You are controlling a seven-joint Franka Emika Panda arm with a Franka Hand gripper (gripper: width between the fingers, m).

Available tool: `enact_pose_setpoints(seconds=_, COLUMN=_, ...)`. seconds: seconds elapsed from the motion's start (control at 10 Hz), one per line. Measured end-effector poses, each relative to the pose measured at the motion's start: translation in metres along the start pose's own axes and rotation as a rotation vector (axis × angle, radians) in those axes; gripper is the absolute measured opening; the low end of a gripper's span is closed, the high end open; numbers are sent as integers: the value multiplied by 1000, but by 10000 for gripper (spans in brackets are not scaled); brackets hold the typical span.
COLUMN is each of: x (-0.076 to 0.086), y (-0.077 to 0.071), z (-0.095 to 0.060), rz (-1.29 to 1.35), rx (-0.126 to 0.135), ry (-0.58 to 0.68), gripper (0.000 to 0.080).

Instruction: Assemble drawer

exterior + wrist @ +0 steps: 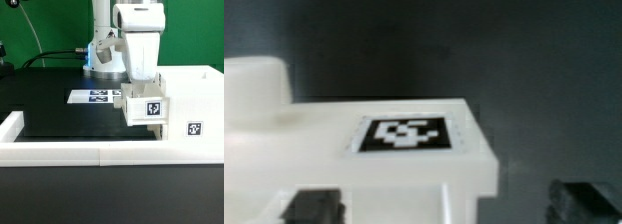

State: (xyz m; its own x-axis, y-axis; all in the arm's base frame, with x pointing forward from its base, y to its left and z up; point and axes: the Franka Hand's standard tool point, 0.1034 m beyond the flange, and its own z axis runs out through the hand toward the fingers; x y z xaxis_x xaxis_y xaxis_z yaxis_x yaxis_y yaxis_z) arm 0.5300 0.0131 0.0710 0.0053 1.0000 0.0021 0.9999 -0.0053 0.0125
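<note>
up close at the wrist, tool (441, 205) fingers straddle the tray (393, 160).

Claw (141, 92) on tray (146, 106)

No readable words or numbers; only black-and-white square markers on the tray (147, 107), the housing (195, 110) and the marker board (98, 97).

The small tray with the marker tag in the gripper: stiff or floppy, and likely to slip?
The small tray looks like rigid moulded plastic, so probably stiff and light. Its smooth white walls could slip between the gripper fingers. Boxy and flat-sided, it seems unlikely to roll.
</note>
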Motion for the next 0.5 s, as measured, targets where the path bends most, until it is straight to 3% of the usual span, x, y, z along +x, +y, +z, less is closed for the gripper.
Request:
enact_pose_setpoints(seconds=0.3, x=-8, y=7, z=-27, rz=7, rx=-20, ry=-20, gripper=648)
enact_pose_setpoints(seconds=0.5, x=-33, y=9, z=-36, rz=-22, rx=-29, ry=-33, gripper=649)
